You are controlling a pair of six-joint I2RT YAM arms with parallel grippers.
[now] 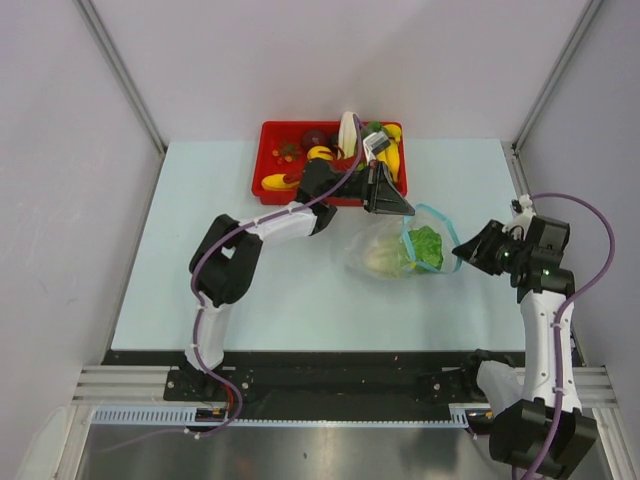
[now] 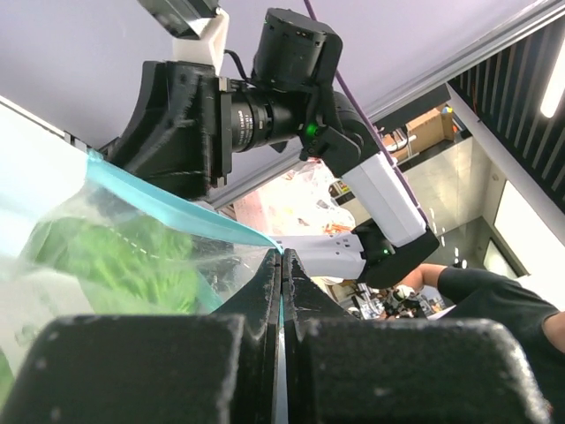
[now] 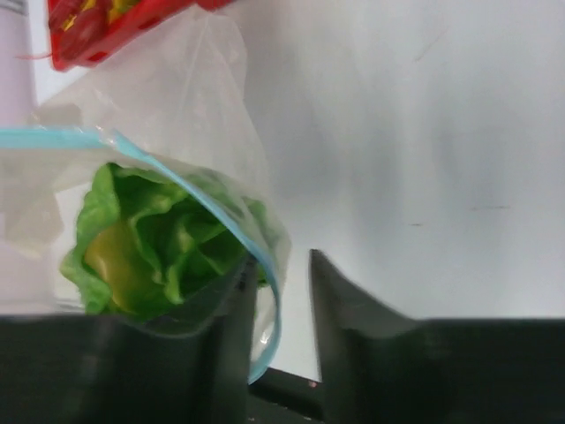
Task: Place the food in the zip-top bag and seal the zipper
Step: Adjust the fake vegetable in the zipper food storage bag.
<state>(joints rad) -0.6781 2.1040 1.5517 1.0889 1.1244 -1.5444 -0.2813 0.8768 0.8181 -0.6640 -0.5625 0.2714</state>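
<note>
Left pincer point(image 1: 405, 211) is clamped shut on the far end of the bag's mouth, its arm reaching across from the near left. The right pincer point(image 1: 461, 250) stands at the near right end of that same mouth. Its fingers are parted, with table showing through the gap, so it grips nothing, though the rim hangs between them against the inner finger.

The table point(image 1: 250, 290) is pale, flat and bare to the near side and to the left of the bag. Grey walls close in on both sides.

The red tray point(image 1: 258, 165) sits against the far edge, just beyond the left pincer. The right pincer is well apart from it, with the bag between.

The bag point(image 1: 375, 255) lies slumped on the table just in front of the tray. Its body trails left toward the middle and its mouth is turned to the right.

The cabbage point(image 1: 427, 245) is already inside, close behind the mouth.

The zipper point(image 3: 53, 133) gapes as a wide loop. Its long axis runs from the left pincer at the far end to the right pincer at the near end, so the two pincers bracket it.

More toy food point(image 1: 318, 150), yellow and dark purple, lies in the tray, not yet bagged.

My judgement is that the task is early. The left arm is the nearer one for fetching, but it is the only grip holding the mouth up. If it lets go first, the floppy rim would likely sag shut over the cabbage.
</note>
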